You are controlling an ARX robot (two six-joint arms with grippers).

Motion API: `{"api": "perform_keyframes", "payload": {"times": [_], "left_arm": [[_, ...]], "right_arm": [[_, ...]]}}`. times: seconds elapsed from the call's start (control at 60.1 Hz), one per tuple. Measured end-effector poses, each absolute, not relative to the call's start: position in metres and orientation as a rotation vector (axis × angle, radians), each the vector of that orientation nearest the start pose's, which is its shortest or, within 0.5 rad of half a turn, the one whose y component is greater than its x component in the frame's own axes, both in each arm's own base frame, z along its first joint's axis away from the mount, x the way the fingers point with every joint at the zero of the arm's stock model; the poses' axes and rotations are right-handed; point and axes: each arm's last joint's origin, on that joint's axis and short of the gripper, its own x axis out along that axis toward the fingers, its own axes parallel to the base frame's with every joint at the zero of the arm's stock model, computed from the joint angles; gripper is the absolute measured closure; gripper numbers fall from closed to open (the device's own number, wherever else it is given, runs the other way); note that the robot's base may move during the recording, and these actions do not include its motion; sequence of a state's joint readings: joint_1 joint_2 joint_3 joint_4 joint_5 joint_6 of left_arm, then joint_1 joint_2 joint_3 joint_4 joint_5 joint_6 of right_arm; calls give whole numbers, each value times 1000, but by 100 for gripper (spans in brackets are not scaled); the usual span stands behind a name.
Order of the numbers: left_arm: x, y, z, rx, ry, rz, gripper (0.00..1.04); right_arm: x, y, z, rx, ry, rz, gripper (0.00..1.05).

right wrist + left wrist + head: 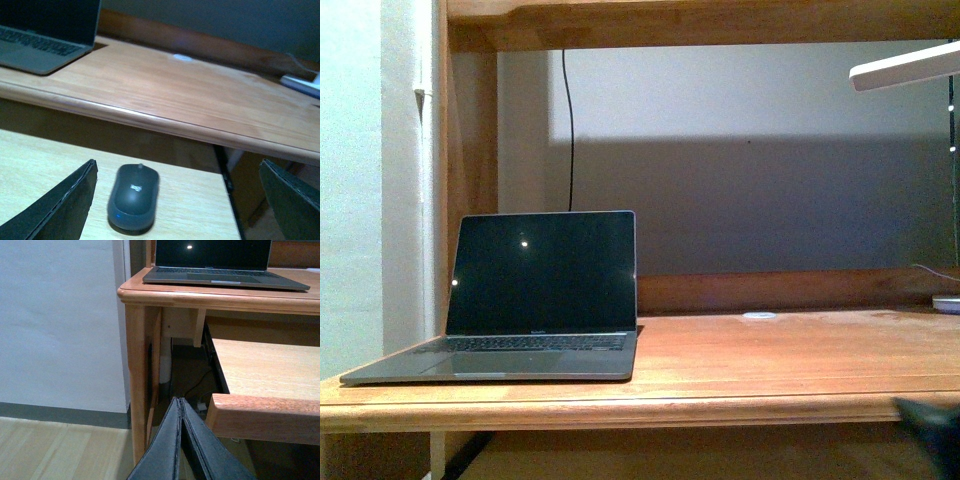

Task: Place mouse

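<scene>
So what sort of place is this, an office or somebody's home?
Most likely a home study corner, though a small office is possible: a wooden desk carries an open laptop, a mouse lies on the pull-out tray beneath, and a white lamp head reaches in above.

Probably a home office: wooden desk [770, 360] with laptop [540, 290].

A wooden desk [770, 350] with a pull-out shelf [260, 365] stands before a grey wall [770, 180], a white lamp head [905, 68] above, pale wood floor [60, 450] below.
</scene>
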State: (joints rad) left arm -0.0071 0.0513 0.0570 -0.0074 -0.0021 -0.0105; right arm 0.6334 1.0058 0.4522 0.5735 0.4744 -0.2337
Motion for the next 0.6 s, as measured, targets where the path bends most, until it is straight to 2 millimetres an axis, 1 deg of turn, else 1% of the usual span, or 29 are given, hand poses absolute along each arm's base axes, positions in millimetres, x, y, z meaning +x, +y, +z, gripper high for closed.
{"api": "perform_keyframes", "payload": {"times": [0.05,0.1,0.183,0.233,0.316,0.399,0.532,0.599], "left_arm": [[98,-1,177,-10,1,-5,102],[97,-1,174,-10,-2,-4,102],[98,-1,166,-10,4,-5,102],[98,-1,166,-10,4,-5,102],[97,-1,166,-10,0,-5,102],[97,-1,166,-10,0,-5,102],[97,-1,166,-10,-1,-5,102],[97,-1,166,-11,-1,-5,101]], "right_arm": [[194,128,248,-255,16,192,7],[206,137,246,-278,52,212,7],[223,147,244,-309,106,236,7],[233,151,243,-324,132,240,7],[247,152,241,-346,185,236,7],[261,148,238,-366,252,226,7],[276,141,230,-384,340,222,7],[279,139,226,-388,374,226,7]]}}
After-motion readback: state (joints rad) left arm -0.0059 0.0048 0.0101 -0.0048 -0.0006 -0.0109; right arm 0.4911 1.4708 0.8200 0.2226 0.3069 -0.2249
